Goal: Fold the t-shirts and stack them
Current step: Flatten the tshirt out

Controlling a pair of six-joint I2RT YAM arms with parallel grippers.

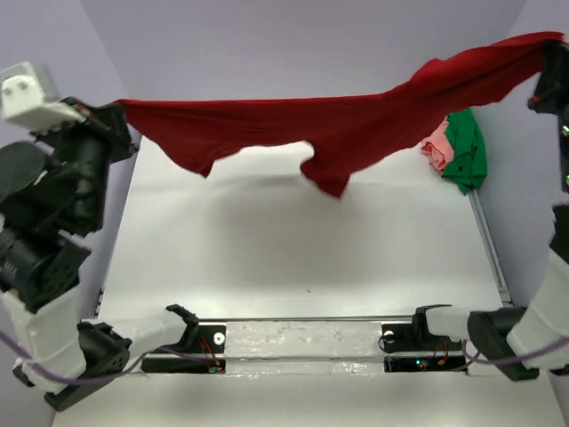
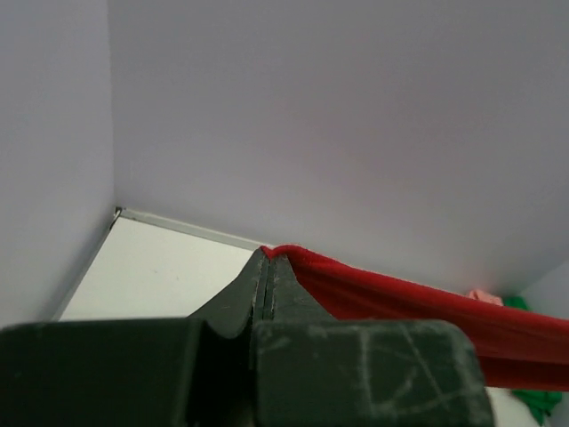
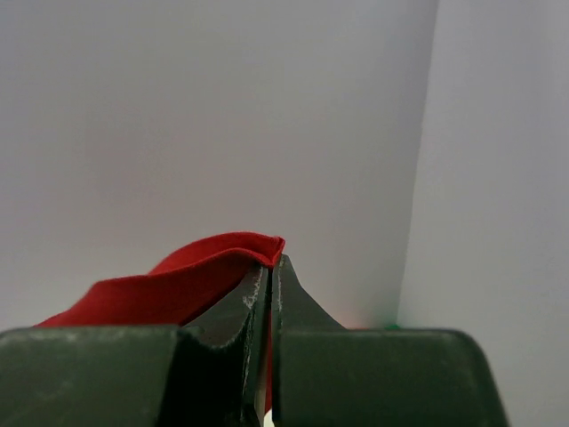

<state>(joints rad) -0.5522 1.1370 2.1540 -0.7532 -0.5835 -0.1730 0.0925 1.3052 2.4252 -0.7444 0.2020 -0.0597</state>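
The dark red t-shirt hangs stretched in the air across the back of the white table, its lower edge and a sleeve drooping in the middle. My left gripper is shut on its left corner, and the red cloth runs off to the right from the fingertips. My right gripper is shut on the right corner, held higher; a red fold pokes out at the fingertips. The green t-shirt and the pale pink t-shirt lie crumpled together at the table's back right.
Purple walls close in the back and both sides. A metal rail runs along the table's right edge. Both arm bases sit on a plate at the near edge.
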